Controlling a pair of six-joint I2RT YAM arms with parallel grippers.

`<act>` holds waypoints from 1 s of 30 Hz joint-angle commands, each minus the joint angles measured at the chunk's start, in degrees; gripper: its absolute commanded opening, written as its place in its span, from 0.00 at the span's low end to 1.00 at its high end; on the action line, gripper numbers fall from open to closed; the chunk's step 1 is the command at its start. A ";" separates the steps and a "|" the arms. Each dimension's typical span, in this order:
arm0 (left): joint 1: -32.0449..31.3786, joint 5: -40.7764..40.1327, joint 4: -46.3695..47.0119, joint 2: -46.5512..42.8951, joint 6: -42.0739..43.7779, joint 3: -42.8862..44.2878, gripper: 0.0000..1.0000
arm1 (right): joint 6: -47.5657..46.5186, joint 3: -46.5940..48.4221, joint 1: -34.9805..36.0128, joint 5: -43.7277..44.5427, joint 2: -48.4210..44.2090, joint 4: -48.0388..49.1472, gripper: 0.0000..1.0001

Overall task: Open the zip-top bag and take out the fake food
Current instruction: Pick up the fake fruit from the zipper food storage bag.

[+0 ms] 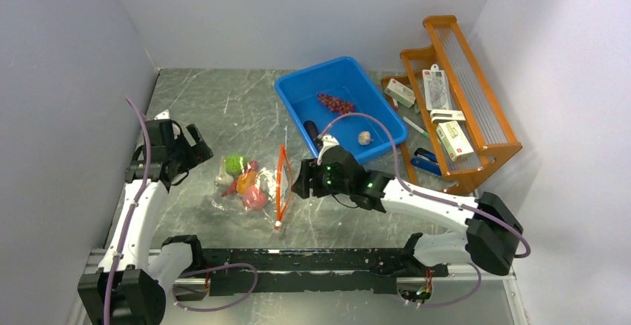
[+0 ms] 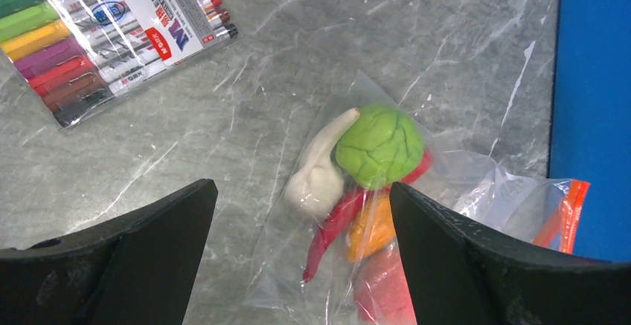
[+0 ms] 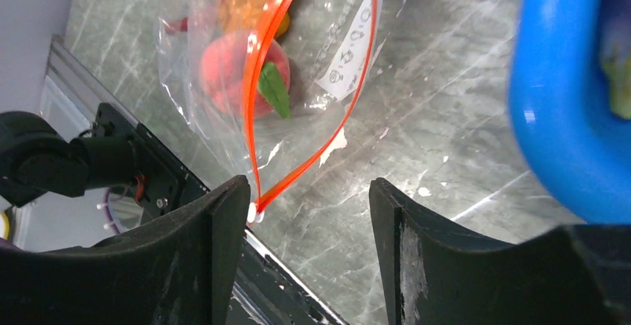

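The zip-top bag (image 1: 249, 187) lies on the grey table between my two grippers, its red-orange zip strip (image 1: 281, 180) parted and facing right. Inside it I see fake food: a green ball (image 2: 379, 145), a beige bulb (image 2: 320, 176), a red chilli (image 2: 335, 224), an orange piece (image 2: 372, 224) and a pink-red peach (image 3: 231, 72). My left gripper (image 2: 301, 191) hovers open over the bag's closed end. My right gripper (image 3: 309, 191) is open just right of the bag's mouth, with part of the zip strip between its fingers. The zip's white end (image 3: 255, 211) sits by its left finger.
A blue bin (image 1: 312, 70) behind the right gripper holds dark red grapes (image 1: 336, 103), a beige piece (image 1: 364, 137) and a dark piece (image 1: 310, 128). A wooden rack (image 1: 476, 124) with boxes stands at the right. A marker pack (image 2: 111, 27) lies near the left gripper.
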 commanded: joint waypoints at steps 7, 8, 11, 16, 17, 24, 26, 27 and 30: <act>0.29 -5.01 -0.65 1.29 -1.42 0.12 0.98 | 5.28 4.40 3.27 5.46 10.09 4.25 0.47; 0.24 -4.24 -0.14 0.96 -1.24 -0.17 0.98 | 5.32 4.76 3.28 5.58 10.87 4.69 0.46; 0.29 -3.43 0.08 0.98 -0.95 -0.30 0.99 | 5.66 6.58 3.26 5.62 13.25 4.97 0.44; 0.24 -2.15 0.28 2.08 -0.77 -0.24 0.98 | 5.89 8.36 3.26 3.43 17.22 7.80 0.40; 0.24 -2.00 0.29 2.24 -0.69 -0.24 0.98 | 5.78 8.67 3.30 2.87 18.09 8.67 0.39; 0.24 -0.20 0.81 3.52 -0.26 -0.50 0.98 | 7.43 11.62 3.27 -2.87 24.05 12.24 0.37; 0.24 0.17 0.88 4.05 -0.24 -0.52 0.97 | 8.59 10.78 3.30 -5.77 24.62 15.56 0.37; 0.27 0.52 0.97 4.29 -0.17 -0.60 0.97 | 9.26 10.15 3.23 -6.97 24.89 17.47 0.37; 0.24 1.59 1.08 5.40 -0.14 -0.63 0.97 | 10.44 9.13 3.27 -10.10 25.52 20.69 0.38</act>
